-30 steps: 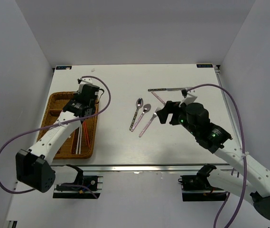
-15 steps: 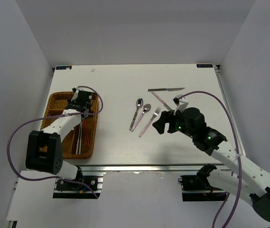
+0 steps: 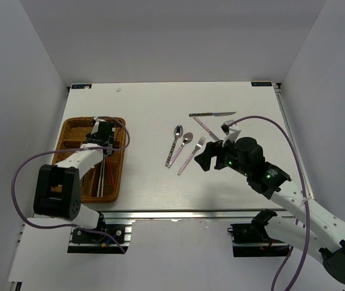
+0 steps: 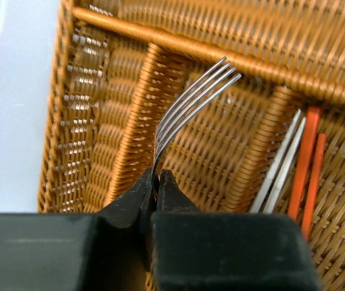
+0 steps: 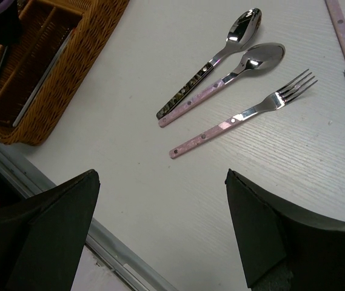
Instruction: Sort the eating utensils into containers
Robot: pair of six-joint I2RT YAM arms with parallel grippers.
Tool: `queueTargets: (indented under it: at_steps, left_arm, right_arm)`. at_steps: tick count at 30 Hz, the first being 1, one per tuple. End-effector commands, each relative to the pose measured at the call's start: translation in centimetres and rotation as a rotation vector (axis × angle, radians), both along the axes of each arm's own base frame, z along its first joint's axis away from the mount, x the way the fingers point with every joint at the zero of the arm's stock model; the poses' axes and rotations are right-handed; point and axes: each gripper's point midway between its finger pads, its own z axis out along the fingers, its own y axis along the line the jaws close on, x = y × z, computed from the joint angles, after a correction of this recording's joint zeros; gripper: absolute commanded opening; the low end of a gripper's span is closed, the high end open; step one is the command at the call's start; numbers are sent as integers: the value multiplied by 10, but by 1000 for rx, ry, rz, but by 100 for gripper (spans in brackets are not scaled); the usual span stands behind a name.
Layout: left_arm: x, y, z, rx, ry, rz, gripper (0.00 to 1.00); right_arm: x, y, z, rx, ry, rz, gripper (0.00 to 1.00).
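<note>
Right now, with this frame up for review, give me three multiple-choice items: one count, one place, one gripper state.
1. Spoons lying on the table: A one; B two; C four.
2. The left gripper is: A over the tray; B over the spoons; C off the table.
3. The right gripper is: A open, empty; B shut, empty; C shut on a spoon.

1 B: two bowls lie side by side in the right wrist view.
2 A: wicker fills the left wrist view behind the fork it pinches.
3 A: its fingers stand wide apart above the table.
</note>
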Motion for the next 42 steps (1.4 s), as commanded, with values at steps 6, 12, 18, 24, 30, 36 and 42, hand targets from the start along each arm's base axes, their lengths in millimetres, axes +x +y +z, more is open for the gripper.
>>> queueTargets:
  at_steps: [6, 12, 18, 24, 30, 36, 42]
  left_arm:
    - [-6, 7, -7, 26, -3, 69, 54]
    - [-4, 7, 18, 13, -67, 93, 83]
    - [0, -5, 79, -118, -268, 91, 98]
    - [-4, -53, 112, -468, -421, 1, 98]
    - [-21, -97, 160, -725, -620, -209, 98]
    - [-38, -93, 160, -725, -696, -223, 98]
    - [-49, -91, 155, -733, -751, -231, 98]
  right_arm:
    - [6, 7, 19, 38, -50, 14, 89]
    - [10, 8, 21, 24, -44, 6, 89]
    - [30, 5, 3, -5, 24, -115, 89]
    - [64, -10, -41, -223, 122, -402, 89]
    - [80, -1, -57, -221, 231, -609, 89]
    - [83, 30, -97, -304, 267, -628, 86]
    - [84, 40, -136, -432, 347, -670, 79]
